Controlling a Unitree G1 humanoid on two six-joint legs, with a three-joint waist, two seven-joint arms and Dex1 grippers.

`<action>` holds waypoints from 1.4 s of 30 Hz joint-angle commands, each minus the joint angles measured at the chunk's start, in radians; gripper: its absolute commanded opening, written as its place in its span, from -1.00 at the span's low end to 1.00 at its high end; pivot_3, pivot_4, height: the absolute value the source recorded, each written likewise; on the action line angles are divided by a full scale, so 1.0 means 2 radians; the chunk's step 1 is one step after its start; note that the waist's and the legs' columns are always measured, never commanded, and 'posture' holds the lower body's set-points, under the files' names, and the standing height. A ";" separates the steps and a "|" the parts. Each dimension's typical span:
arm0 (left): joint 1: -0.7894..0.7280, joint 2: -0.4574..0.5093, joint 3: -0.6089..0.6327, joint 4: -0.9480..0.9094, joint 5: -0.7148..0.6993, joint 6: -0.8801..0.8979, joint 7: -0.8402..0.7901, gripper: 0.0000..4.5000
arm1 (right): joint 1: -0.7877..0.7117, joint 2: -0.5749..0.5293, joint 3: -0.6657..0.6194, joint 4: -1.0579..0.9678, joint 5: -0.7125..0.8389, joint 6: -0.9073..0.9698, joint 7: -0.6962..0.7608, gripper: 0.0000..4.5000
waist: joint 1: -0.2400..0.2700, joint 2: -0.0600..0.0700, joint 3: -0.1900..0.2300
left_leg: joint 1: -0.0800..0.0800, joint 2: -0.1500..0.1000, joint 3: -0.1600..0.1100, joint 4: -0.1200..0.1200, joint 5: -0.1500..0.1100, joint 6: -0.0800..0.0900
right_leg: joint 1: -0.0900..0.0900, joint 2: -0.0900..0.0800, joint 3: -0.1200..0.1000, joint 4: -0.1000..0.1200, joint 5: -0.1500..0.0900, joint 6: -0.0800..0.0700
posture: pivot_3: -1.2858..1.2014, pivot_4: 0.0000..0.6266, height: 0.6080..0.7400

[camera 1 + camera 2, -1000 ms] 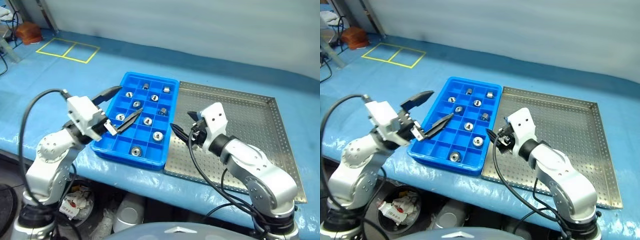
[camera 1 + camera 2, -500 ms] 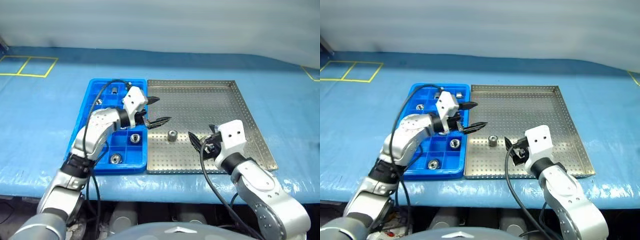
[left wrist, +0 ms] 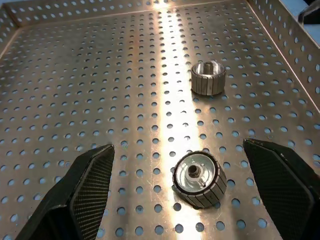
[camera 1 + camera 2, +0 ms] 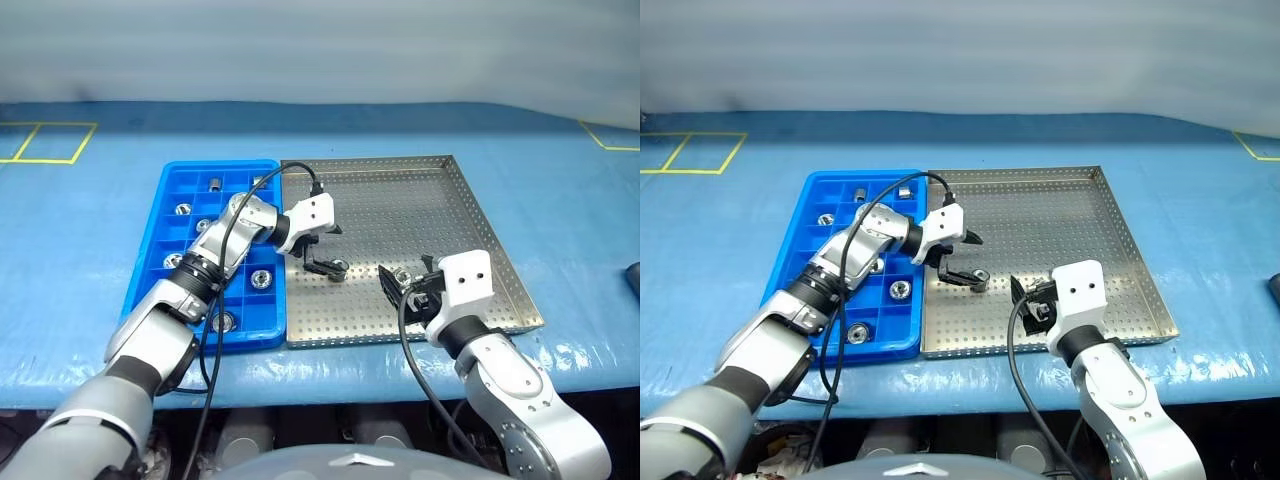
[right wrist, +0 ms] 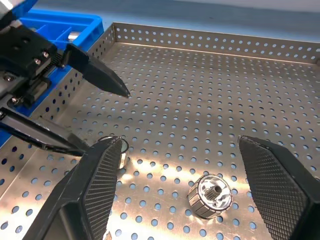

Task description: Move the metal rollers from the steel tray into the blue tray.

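The steel tray [image 4: 440, 200] lies to the right of the blue tray [image 4: 150, 270], whose compartments hold several metal rollers [image 4: 260, 278]. Two rollers rest on the steel tray's perforated floor. My left gripper [image 3: 177, 145] is open and low over the steel tray's near left part, with one roller [image 3: 199, 179] lying between its fingers and apart from both. The other roller [image 3: 208, 78] lies beyond it. My right gripper [image 5: 179, 140] is open above the tray's near part, and that second roller [image 5: 210, 196] sits on the floor between its fingers.
Both trays sit on a blue table cover with yellow tape squares [image 4: 40, 140] at the far left. A dark object [image 4: 633, 275] shows at the right edge. Black cables loop over both arms. The far half of the steel tray floor is bare.
The head camera has swung right. My left gripper crossed from over the blue tray to the steel tray and dropped, open, around a roller. The right gripper stayed open and has moved a short way.
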 commanded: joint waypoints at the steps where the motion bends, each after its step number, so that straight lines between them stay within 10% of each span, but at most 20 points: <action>1: -0.028 -0.018 -0.005 0.036 0.018 -0.021 -0.023 1.00 | -0.001 0.004 0.007 -0.023 -0.005 -0.018 -0.006 0.74 | -0.001 0.000 0.000 | 0.000 0.000 0.000 0.000 0.000 0.000 | 0.000 0.000 0.000 0.000 0.000 0.000 | -0.05 -0.52 1.00; 11: -0.070 -0.054 -0.002 0.158 0.073 -0.056 -0.018 1.00 | 0.006 0.008 0.016 -0.023 -0.010 -0.034 -0.017 0.74 | -0.007 0.000 0.000 | -0.001 0.000 0.000 0.000 0.000 0.000 | 0.000 0.000 0.000 0.000 0.000 0.000 | -0.07 -0.52 1.00; 21: -0.075 -0.054 -0.001 0.176 0.098 -0.070 -0.059 -0.25 | 0.006 0.014 0.018 -0.023 -0.011 -0.036 -0.022 0.76 | -0.008 0.000 0.000 | -0.001 0.000 0.000 0.001 0.000 0.001 | -0.001 0.000 0.001 0.000 0.000 0.000 | -0.07 -0.52 1.00; 25: -0.072 -0.050 0.024 0.152 0.079 -0.052 -0.066 -0.24 | -0.001 0.013 0.019 -0.022 -0.007 -0.030 -0.016 0.76 | -0.009 0.000 0.000 | -0.001 0.000 0.000 0.001 0.000 0.001 | -0.001 0.000 0.001 0.000 0.000 0.000 | -0.04 -0.52 1.00; 42: 0.168 0.083 0.277 -0.390 -0.066 0.215 0.119 -0.24 | -0.165 -0.022 0.089 0.087 0.020 -0.028 0.089 0.76 | 0.016 0.000 0.001 | 0.000 0.002 0.000 0.001 0.000 0.000 | -0.001 -0.001 0.000 0.003 0.002 0.002 | 0.20 -0.52 1.00</action>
